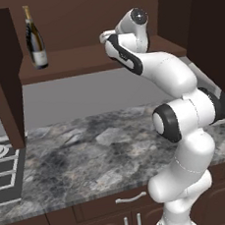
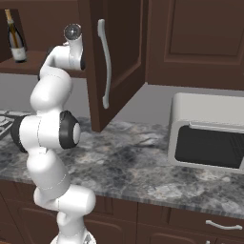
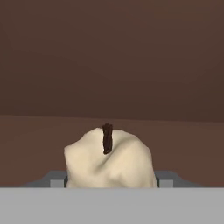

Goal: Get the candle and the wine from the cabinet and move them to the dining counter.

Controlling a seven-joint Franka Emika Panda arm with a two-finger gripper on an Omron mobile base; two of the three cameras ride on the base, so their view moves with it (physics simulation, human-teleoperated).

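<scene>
Hand view: jaws flank candle [image 3: 109,159] (arm raised)

A small, lumpy cream candle [image 3: 109,162] with a short dark wick stands upright on the brown shelf of the open dark wooden cabinet [image 1: 93,57], sitting squarely between the jaws. A tall dark wine [image 1: 34,39] bottle with a gold foil neck and pale label stands upright on the same shelf, well off to the jaws' left.
</scene>
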